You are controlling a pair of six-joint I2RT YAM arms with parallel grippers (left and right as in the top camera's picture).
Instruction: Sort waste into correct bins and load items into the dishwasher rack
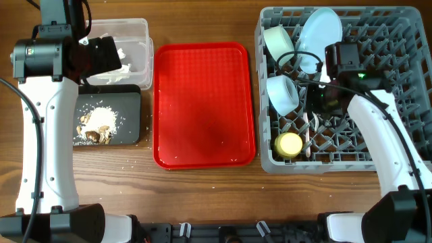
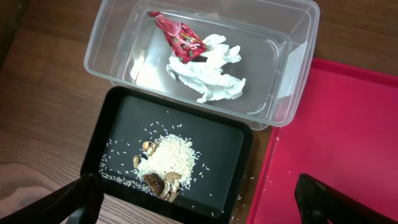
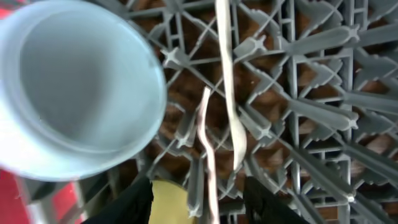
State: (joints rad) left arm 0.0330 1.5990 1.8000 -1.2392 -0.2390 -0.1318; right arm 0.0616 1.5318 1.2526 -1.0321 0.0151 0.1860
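Observation:
The clear tub (image 2: 99,56) holds the red wrapper (image 2: 181,36) and the white napkin (image 2: 211,71). The black tray (image 2: 214,140) in front of it holds the food scraps (image 2: 166,158). My left gripper (image 2: 199,205) is open and empty; in the overhead view it (image 1: 108,55) hangs over the tub (image 1: 135,27). The grey rack (image 1: 405,15) holds the plate (image 1: 320,32), the greenish bowl (image 1: 278,42), the blue bowl (image 1: 282,93), the yellow cup (image 1: 290,144), and the fork (image 3: 208,155) and spoon (image 3: 229,93). My right gripper (image 3: 199,205) is open above the fork.
The flat red serving tray (image 1: 202,101) lies between the bins and the rack, with a few crumbs on it. Loose rice grains lie on the wooden table by the black tray (image 1: 128,101). The right arm's cables hang over the rack.

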